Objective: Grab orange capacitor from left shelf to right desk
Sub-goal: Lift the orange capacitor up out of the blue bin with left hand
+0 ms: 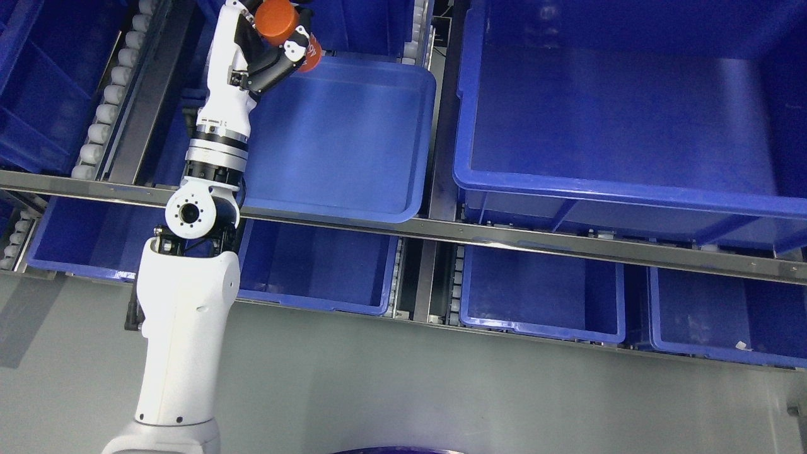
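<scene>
My left arm rises from the bottom left to the top of the head view. Its hand point(277, 47) is shut on an orange cylindrical capacitor point(275, 19), held above the far left corner of a shallow blue tray point(353, 139) on the upper shelf. A second orange piece point(311, 55) shows just under the fingers point(295, 45); I cannot tell if it is part of the same capacitor. The top of the capacitor is cut off by the picture's edge. The right arm is out of view.
A large deep blue bin point(630, 113) stands to the right on the upper shelf. Several blue bins point(542, 290) sit on the lower shelf behind a metal rail point(504, 236). White rollers point(107, 94) line the left. Grey floor lies below.
</scene>
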